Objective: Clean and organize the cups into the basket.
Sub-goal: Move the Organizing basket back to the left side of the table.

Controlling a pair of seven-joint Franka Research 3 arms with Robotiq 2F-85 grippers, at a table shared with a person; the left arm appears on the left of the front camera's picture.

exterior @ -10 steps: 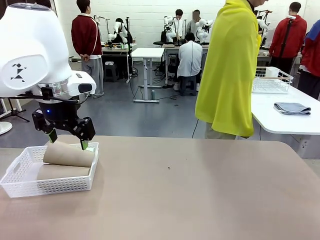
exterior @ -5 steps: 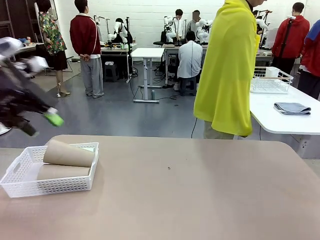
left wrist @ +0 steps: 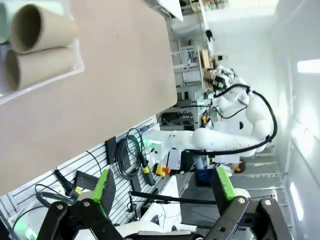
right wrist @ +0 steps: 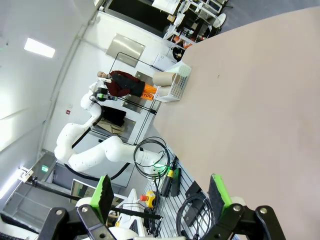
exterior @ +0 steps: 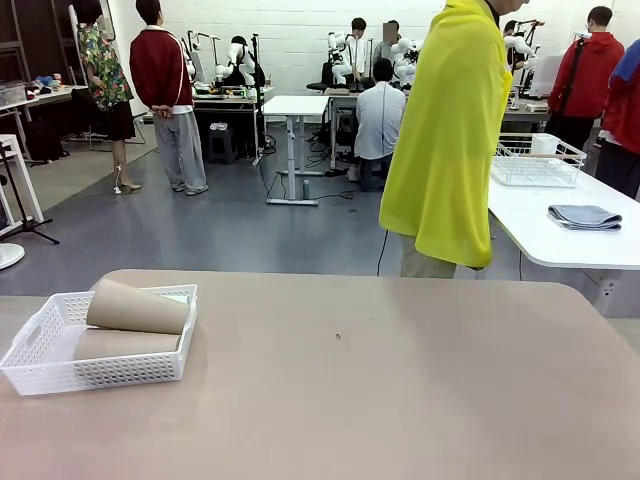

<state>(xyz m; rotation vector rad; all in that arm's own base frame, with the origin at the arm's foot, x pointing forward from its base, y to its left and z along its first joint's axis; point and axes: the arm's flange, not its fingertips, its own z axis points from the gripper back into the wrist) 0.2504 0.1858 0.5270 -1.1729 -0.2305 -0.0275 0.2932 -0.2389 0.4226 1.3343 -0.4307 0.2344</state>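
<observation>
The white lattice basket (exterior: 100, 373) sits at the table's far left corner. Two kraft-brown cups lie on their sides in it, one (exterior: 137, 308) resting on top of the other (exterior: 125, 344), with a pale mint cup (exterior: 176, 297) just peeking out behind them. My left gripper (left wrist: 164, 189) is open and empty, high off the table, looking back at the brown cups (left wrist: 42, 27) in the basket (left wrist: 78, 55). My right gripper (right wrist: 161, 196) is open and empty too, well away from the distant basket (right wrist: 175, 87).
A person in a yellow top (exterior: 450, 140) stands at the table's far edge. The tan tabletop (exterior: 400, 380) is bare to the right of the basket. A white side table (exterior: 570, 235) with a folded grey cloth and a wire basket stands at the right.
My left arm, which hovered open just over the cups in the basket, has swung away to the left and left the front view. The cups have not moved.
</observation>
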